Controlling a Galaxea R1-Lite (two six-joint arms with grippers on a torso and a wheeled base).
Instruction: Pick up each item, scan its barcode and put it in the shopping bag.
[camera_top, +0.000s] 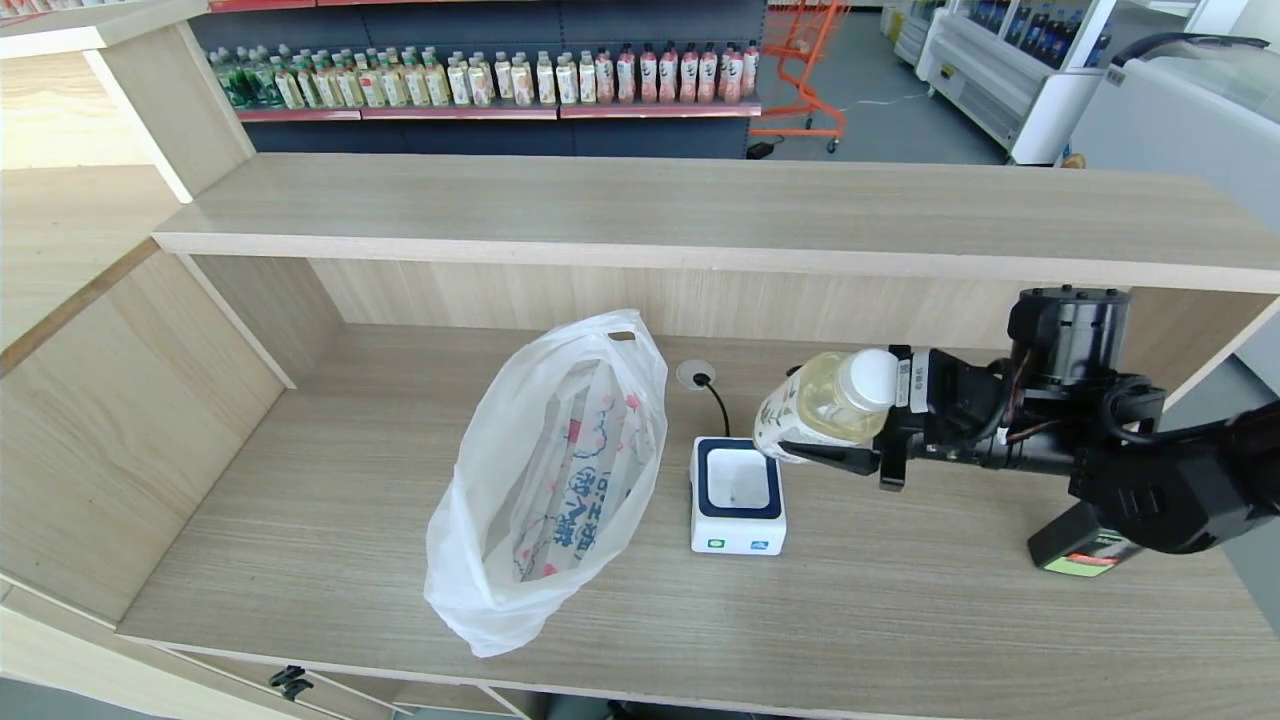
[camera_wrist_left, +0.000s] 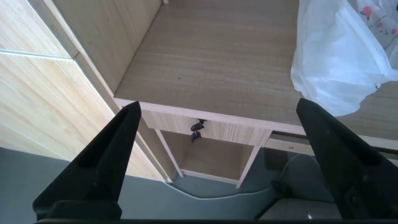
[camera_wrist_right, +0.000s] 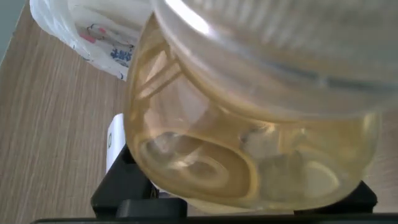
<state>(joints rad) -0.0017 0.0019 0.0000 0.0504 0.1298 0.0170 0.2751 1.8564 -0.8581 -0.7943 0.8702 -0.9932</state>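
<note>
Right claw: clamped on the tea bottle, tilted over the scanner's right edge.
Left claw: jaws apart, off the table's front edge.
Shopping bag: on the table, left of the scanner.

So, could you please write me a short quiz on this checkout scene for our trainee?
1. True or false: the right gripper holds a bottle.
2. On which side of the scanner does the bag lie? A) the robot's left B) the robot's right C) on top of it
3. Fill in: the left gripper is ____ (open or shut).
Key: 1 true; 2 A; 3 open.
</note>
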